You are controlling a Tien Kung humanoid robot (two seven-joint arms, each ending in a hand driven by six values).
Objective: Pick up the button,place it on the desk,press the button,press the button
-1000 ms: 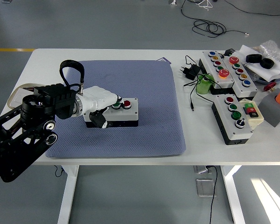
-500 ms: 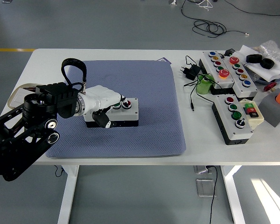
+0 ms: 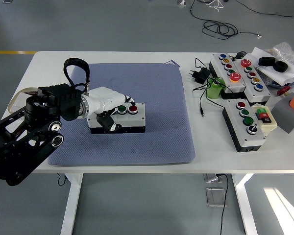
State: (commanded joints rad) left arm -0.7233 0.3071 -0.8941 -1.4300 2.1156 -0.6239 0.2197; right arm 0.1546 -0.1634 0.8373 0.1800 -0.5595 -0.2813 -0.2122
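The robot's left hand (image 3: 107, 105) rests on the left end of a small button box (image 3: 118, 119), which sits on a blue-grey mat (image 3: 152, 132) on the white table (image 3: 112, 58). White fingers (image 3: 121, 99) curve loosely over the box's top, covering that end and reaching beside the green button (image 3: 121, 108); the thumb hangs against the near side. The red button (image 3: 133, 108) lies uncovered, just right. Further right, more button boxes (image 3: 236, 74) crowd the table's far corner.

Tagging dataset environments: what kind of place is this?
Probably a robotics lab or test workshop: a white table on a bare grey floor with loose cables, spare button boxes piled at its right, and a blue mat as work area.
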